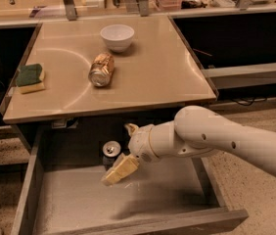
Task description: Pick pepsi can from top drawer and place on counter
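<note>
Item: my gripper [119, 153], jaws wide, sat at 3 o'clock of the upright pepsi can [110, 150] inside the top drawer [74, 204]; counter [152, 77] at 12 o'clock.

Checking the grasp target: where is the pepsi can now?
Camera view: the pepsi can stands at the back of the open top drawer, near its middle, below the front edge of the counter, with the gripper just right of it.
</note>
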Robot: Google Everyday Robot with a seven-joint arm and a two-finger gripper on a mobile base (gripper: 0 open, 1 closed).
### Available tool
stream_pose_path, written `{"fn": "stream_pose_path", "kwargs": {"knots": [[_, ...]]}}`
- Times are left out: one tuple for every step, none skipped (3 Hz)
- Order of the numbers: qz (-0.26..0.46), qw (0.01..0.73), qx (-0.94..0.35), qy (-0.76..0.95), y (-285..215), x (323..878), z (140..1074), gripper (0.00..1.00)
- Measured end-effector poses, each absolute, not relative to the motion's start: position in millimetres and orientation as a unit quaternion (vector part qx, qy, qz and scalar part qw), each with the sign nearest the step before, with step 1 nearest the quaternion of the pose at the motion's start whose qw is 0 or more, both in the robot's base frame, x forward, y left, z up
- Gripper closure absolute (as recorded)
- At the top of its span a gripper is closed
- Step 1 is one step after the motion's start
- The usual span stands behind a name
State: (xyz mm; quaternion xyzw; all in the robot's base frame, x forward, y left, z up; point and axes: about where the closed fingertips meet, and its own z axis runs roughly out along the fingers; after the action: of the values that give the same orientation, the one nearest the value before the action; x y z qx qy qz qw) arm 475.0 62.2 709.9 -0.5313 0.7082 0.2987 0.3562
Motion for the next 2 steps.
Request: {"fn": "stream_pose_path", "kwargs": {"knots": [[0.302,0.355,-0.528,0.71,65.4,483.4,698.9,0.0],[0.306,0.347,-0.528,0.712,70.5,487.8,686.7,0.0]]}}
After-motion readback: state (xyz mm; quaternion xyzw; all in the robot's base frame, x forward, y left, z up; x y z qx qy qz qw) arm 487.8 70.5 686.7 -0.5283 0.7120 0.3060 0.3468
